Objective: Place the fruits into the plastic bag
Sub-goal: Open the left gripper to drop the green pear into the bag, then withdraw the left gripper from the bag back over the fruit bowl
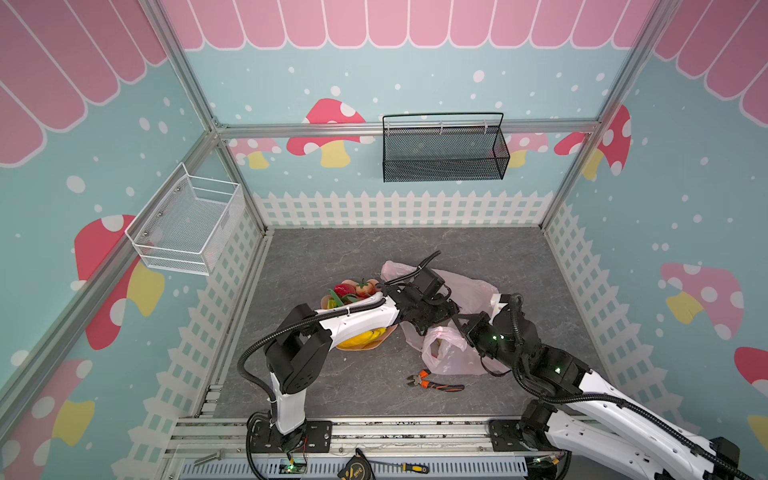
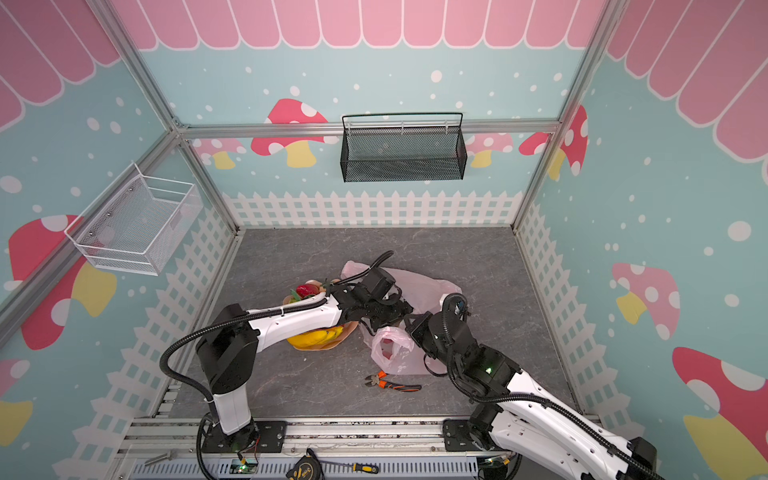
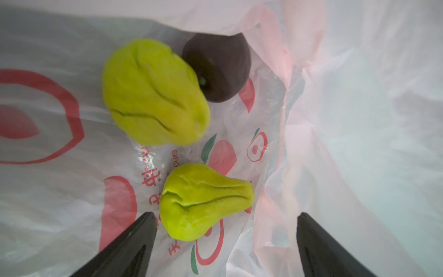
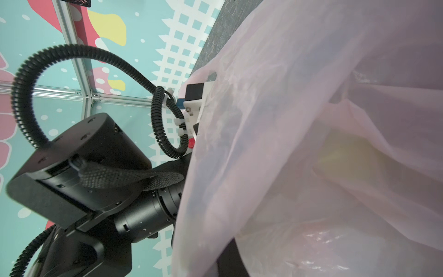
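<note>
The plastic bag [image 1: 473, 293] is pink with red prints, fruits [image 3: 153, 96] in it green and dark brown.

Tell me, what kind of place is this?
Probably a robot practice booth dressed up like a playhouse: two robot arms bolted at the front, an aluminium frame holding cartoon mushroom walls, mesh baskets hung up.

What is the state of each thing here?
plastic bag: mouth open, edge pinched
larger green fruit: inside bag
smaller green fruit: inside bag, ungripped
dark brown fruit: inside bag
banana bunch: on plate
red fruits: on plate
left gripper: open, inside bag
right gripper: shut on bag edge
</note>
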Robot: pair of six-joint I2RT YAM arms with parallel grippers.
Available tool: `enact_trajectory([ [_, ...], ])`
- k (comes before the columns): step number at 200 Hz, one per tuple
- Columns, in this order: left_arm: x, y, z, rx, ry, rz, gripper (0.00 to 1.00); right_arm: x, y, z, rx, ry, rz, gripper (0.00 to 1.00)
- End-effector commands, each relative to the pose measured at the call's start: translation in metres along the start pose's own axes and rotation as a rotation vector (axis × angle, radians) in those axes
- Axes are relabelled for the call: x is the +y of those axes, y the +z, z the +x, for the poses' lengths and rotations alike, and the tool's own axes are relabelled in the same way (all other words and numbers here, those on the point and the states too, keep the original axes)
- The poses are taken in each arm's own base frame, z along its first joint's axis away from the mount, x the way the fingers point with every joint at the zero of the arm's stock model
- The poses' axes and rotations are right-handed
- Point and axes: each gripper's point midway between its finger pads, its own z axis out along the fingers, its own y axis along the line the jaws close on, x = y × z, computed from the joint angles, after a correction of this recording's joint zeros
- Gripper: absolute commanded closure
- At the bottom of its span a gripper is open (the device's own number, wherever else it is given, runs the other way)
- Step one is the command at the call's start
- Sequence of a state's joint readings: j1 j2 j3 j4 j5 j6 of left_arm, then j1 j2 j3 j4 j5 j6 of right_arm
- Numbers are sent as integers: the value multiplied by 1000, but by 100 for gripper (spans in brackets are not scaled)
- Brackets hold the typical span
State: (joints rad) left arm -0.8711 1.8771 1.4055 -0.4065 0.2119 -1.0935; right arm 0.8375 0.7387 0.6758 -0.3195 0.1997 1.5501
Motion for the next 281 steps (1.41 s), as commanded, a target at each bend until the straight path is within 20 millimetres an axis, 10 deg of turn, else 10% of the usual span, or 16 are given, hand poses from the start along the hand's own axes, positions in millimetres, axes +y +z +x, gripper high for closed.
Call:
enact_trajectory([
  [1,-15,-30,-6,-38,54,12,8,-2,-1,-5,-27,25,-5,100],
  [97,17,-116,3,-66,231,-96,8,0,-4,-8,-40,27,-13,100],
  [163,61,-181,-29,-129,341,-242,10,1,-6,-9,-46,26,-15,100],
  [281,91,-141,-68,-90,417,-419,17,4,-11,-12,-50,14,-7,100],
])
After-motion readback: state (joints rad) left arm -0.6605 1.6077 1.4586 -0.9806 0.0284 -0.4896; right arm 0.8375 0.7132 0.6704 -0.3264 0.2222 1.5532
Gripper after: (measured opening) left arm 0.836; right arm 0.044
